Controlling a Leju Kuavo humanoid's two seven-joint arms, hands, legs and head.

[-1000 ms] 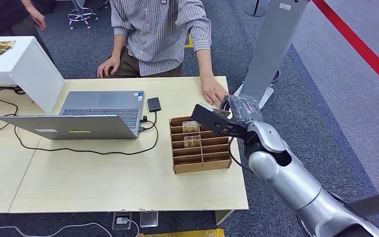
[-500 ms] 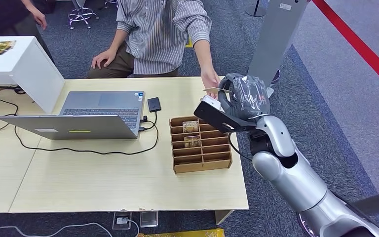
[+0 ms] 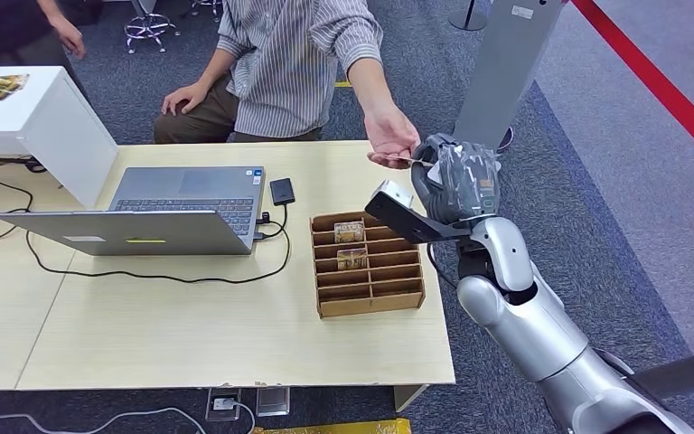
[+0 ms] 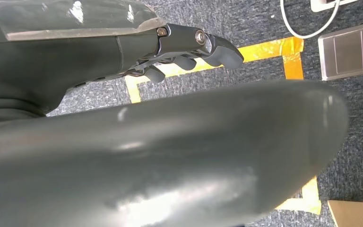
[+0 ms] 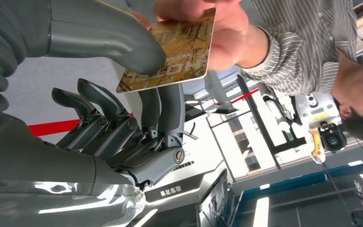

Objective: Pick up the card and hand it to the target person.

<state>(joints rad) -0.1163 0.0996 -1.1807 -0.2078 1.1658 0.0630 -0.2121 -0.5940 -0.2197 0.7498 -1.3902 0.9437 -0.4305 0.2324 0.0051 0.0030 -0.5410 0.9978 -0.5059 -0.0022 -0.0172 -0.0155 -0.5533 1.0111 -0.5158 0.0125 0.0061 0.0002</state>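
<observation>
My right hand (image 3: 456,185) is raised above the table's far right corner, beyond the wooden card holder (image 3: 368,265). It pinches a brown printed card (image 5: 175,52) between its thumb (image 5: 123,42) and its dark fingers (image 5: 163,109). In the head view the card (image 3: 407,160) is a thin sliver. The seated person in a striped shirt (image 3: 289,54) reaches out, and their hand (image 3: 390,136) grips the card's other end. My left hand (image 4: 189,52) hangs over the carpet floor, holding nothing, its fingers loosely bent.
The holder carries two more cards (image 3: 350,232) in its upper slots. An open laptop (image 3: 158,210) with cables, a small black device (image 3: 281,191) and a white box (image 3: 27,117) stand on the wooden table (image 3: 190,334). A grey pillar (image 3: 506,72) rises behind my right hand. Another person (image 3: 63,27) stands at the far left.
My right hand rose from above the holder with the card, towards the person. Their hand lifted off the table and took hold of the card's free end.
</observation>
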